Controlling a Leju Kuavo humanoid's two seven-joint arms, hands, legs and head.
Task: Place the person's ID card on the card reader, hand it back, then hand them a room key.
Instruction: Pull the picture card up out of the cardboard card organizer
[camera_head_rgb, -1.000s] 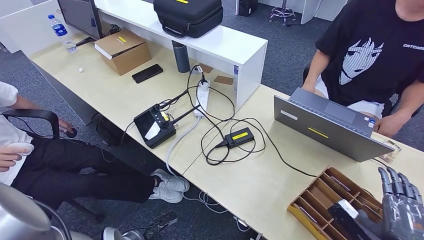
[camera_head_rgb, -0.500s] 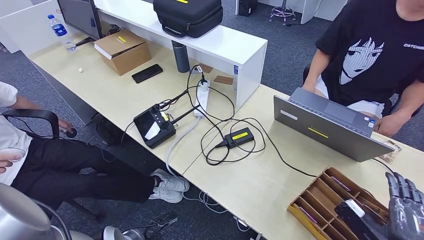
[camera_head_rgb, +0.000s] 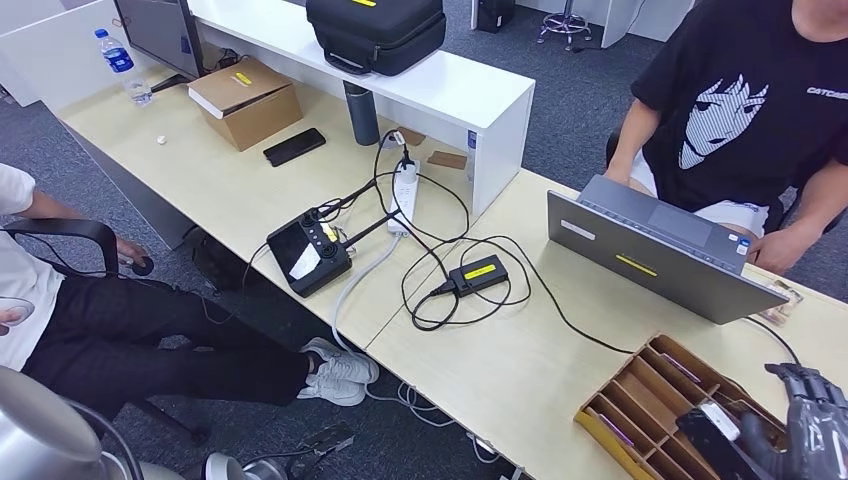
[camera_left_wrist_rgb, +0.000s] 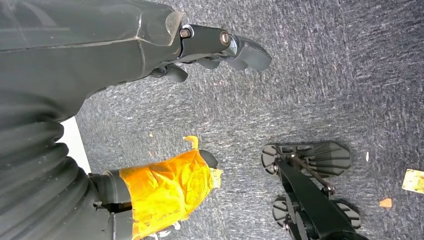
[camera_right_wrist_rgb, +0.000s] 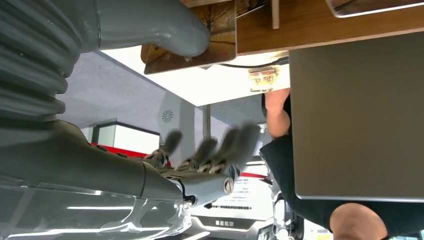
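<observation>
Right hand (camera_head_rgb: 815, 425): I hold it at the tray's near right corner, partly over the slots. My fingers (camera_right_wrist_rgb: 220, 147) are spread apart and blurred. My thumb (camera_right_wrist_rgb: 165, 27) is well clear of them, and I see nothing between.
Left hand (camera_left_wrist_rgb: 200, 45): it hangs over grey carpet (camera_left_wrist_rgb: 325, 75), well away from the tray. My fingers are loosely bent and apart from my thumb, which is wrapped in orange tape. I hold nothing.
Wooden tray (camera_head_rgb: 640, 385): it lies flat on the pale desk (camera_head_rgb: 520, 370) and is divided into long slots.
Tray contents: thin purple-edged strips (camera_head_rgb: 612, 428) stand in some slots. I cannot tell whether they are room keys.
Dark piece (camera_head_rgb: 712, 435): black with a white patch, over the tray's slots and just beside my right hand. I cannot tell what it is.
ID card: I cannot tell which item it is.
Black box (camera_head_rgb: 480, 272): it has a yellow label and is cabled. It sits on the desk well to the left of the tray and beyond it. I cannot confirm it is the card reader.
Laptop (camera_head_rgb: 650, 255): it stands open just beyond the tray, with its lid back towards me.
Person (camera_head_rgb: 745, 110): seated beyond the tray, behind the laptop, in a black printed shirt.
</observation>
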